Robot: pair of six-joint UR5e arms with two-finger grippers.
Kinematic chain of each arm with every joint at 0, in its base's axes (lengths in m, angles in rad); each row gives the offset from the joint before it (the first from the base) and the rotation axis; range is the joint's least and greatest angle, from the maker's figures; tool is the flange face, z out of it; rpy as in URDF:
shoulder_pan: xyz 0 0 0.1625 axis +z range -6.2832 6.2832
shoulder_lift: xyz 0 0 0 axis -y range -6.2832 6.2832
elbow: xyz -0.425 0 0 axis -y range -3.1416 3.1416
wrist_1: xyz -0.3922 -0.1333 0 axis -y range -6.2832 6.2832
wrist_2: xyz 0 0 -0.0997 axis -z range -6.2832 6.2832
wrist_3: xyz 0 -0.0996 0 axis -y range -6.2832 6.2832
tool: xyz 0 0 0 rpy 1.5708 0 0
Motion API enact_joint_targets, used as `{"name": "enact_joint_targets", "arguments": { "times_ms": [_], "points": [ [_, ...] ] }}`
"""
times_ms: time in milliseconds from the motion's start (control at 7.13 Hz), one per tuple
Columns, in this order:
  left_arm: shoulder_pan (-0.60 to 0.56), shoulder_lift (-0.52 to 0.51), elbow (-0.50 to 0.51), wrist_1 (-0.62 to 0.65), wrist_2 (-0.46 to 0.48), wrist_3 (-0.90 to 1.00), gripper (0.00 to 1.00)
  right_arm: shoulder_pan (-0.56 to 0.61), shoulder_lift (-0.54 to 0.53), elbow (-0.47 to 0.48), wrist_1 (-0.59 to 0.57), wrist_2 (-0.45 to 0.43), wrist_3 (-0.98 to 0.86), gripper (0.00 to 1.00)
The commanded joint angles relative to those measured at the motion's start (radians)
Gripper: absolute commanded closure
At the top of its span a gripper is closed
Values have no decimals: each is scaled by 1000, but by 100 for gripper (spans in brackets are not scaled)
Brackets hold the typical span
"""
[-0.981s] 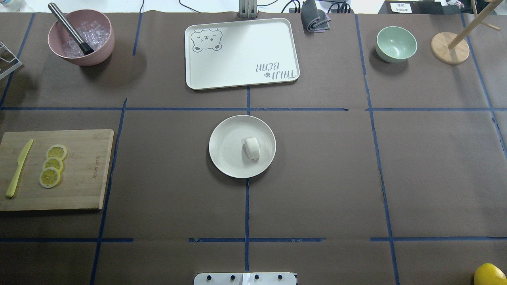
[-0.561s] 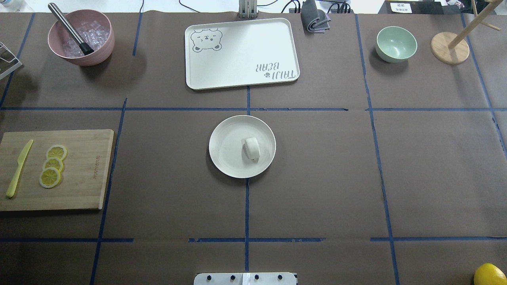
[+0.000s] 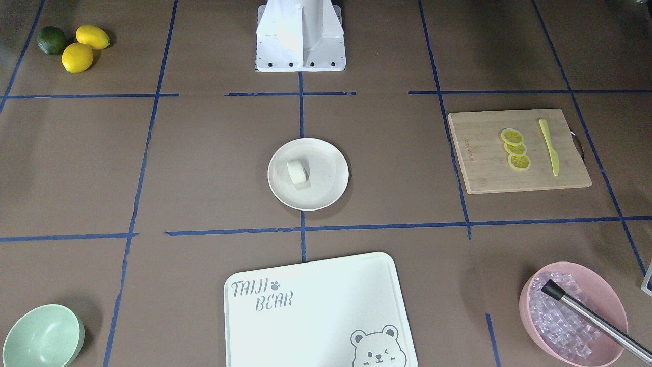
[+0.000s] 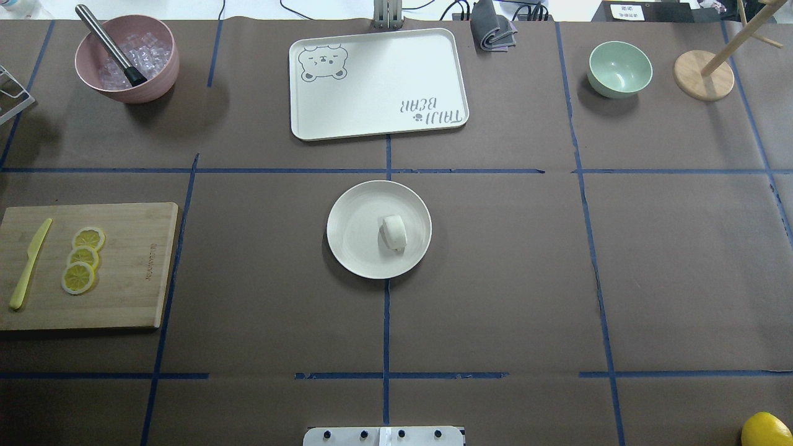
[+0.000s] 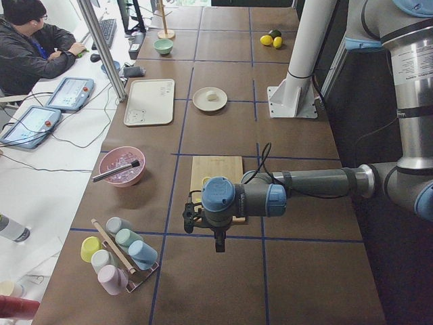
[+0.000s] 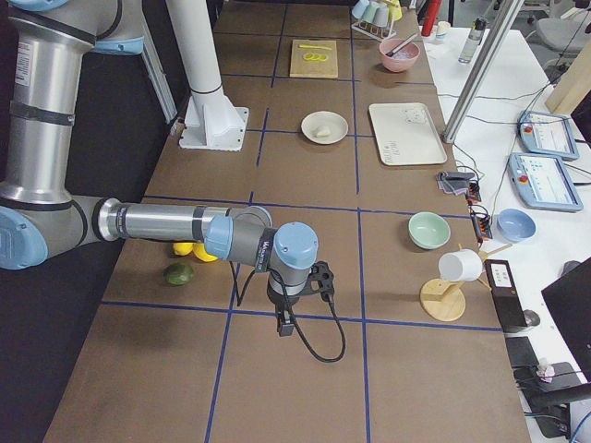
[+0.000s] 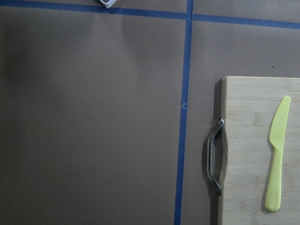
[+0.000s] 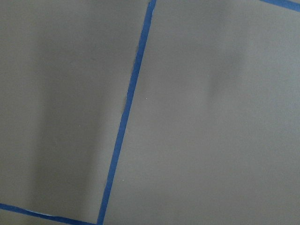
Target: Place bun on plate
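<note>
Bun (image 4: 394,232) lies on plate (image 4: 356,244), looks done to me. Left gripper (image 5: 218,245), right gripper (image 6: 286,327) well away; jaws, can't tell. Next I just stop.

A robotics lab: a desk (image 4: 495,279) papered brown and gridded in blue tape (image 4: 386,322), industrial arms (image 5: 311,183) around a white pedestal (image 3: 300,35), and touchscreen pendants (image 5: 70,93) and a seated person (image 5: 27,51) at a second desk (image 5: 40,183) alongside.

Brown table covering (image 8: 211,122), plain. Blue tape line (image 8: 125,105), top to bottom, tilted. Second tape strip (image 8: 47,213) joins it lower left.
</note>
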Motion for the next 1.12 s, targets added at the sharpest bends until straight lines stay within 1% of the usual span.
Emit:
{"name": "enact_joint_targets", "arguments": {
  "times_ms": [0, 280, 421, 701, 981],
  "points": [
    [-1, 4, -10, 0, 2, 10, 0, 0, -3, -5, 0, 0, -1, 0],
    [-1, 0, -5, -1, 2, 9, 0, 0, -3, 1, 0, 2, -1, 0],
    [-1, -13, -4, -1, 18, 7, 0, 0, -1, 1, 0, 2, 5, 0],
    [-2, -26, -27, -1, 164, 6, 0, 0, 5, -4, 0, 3, 10, 0],
    [-2, -31, -30, -3, 173, 6, 0, 0, 14, -2, 0, 29, 10, 0]
  ]
}}
